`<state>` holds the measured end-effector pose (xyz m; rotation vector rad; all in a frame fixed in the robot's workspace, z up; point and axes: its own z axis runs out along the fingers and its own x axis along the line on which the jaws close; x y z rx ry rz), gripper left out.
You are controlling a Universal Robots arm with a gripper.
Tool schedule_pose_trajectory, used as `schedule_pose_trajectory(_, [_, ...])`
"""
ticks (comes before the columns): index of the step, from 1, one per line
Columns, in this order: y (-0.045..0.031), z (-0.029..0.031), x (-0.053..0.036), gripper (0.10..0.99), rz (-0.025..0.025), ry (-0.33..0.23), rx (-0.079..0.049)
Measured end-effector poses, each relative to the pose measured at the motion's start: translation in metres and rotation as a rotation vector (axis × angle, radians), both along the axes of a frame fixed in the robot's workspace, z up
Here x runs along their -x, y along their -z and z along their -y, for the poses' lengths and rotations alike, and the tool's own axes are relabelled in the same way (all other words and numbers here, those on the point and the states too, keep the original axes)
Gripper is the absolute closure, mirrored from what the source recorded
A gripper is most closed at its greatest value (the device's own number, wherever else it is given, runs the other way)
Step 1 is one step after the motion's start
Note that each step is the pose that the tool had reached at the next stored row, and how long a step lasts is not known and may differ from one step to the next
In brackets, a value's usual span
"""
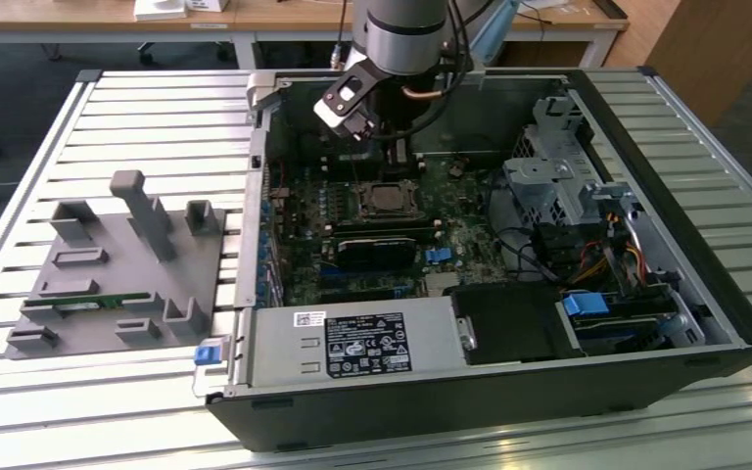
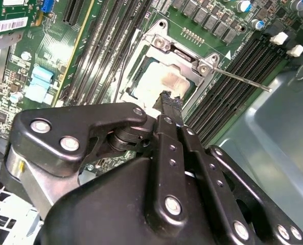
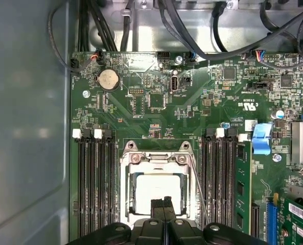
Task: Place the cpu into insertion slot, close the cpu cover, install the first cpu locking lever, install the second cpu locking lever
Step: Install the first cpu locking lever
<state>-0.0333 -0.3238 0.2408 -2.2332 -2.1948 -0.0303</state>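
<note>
We see a slatted metal desk (image 1: 115,108) carrying an open black computer case (image 1: 716,274). A grey plastic tray (image 1: 102,284) of holders lies to the exterior view's left of the case. A grey robot arm (image 1: 402,29) reaches down into the far part of the case, and a silver power supply (image 1: 285,343) fills its near side. Inside lies a green circuit board (image 3: 141,102). Long black memory slots (image 3: 97,178) flank the insertion slot (image 1: 387,199), which sits near the board's middle.

In both wrist views the gripper (image 3: 164,201) (image 2: 167,99) hangs over one edge of the slot. Its black jaws are together and clamped on nothing, and we cannot tell whether they touch the metal below. The cpu cover (image 3: 154,158), a silvery frame, lies flat over the slot. The cpu (image 3: 156,186) (image 2: 159,79) shows seated through its window, its top smeared with pale residue. A thin metal lever (image 2: 243,79) (image 3: 198,189) juts out beside the cover, above the memory slots.

We judge the chip placed and the cover shut, so the first locking lever is the step in hand. That calls for pressing the thin rod down and sideways until it hooks under its catch.

As for writing, a black label (image 1: 365,345) on the power supply carries white print and symbols. A barcode sticker (image 2: 8,24) sits on a green card, and the board bears white lettering.
</note>
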Motion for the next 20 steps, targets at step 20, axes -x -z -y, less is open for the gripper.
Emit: schedule_pose_trajectory(20, [-0.0100, 0.0000, 0.0000, 0.980, -0.0001, -0.140, 0.000])
